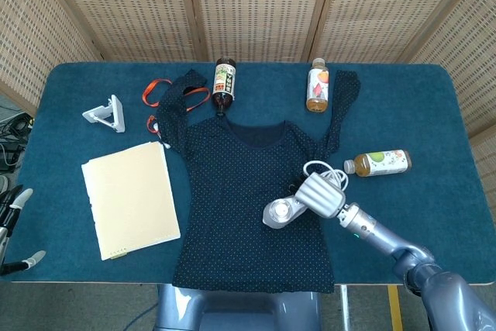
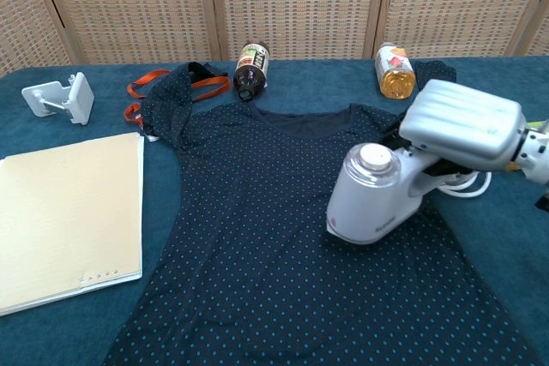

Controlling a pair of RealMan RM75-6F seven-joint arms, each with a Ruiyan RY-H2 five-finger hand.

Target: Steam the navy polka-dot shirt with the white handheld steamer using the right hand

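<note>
While the navy polka-dot shirt (image 2: 257, 229) lies flat in the middle of the blue desk (image 1: 434, 114), the right hand (image 2: 459, 123) holds the white handheld steamer (image 2: 373, 195) over the shirt's right side, its fingers clamped around the handle (the white cord (image 1: 325, 170) loops just behind). At the desk's left edge the left hand (image 1: 17, 226) shows only its fingertips, apart, holding nothing. A cream paper folder (image 1: 130, 198) rests left of the shirt; a dark bottle (image 1: 224, 81) lies near the collar.

A staged test bench is indicated: a blue-covered table (image 1: 434, 98) enclosed by woven screen panels (image 1: 256, 5) across the frame top.
</note>
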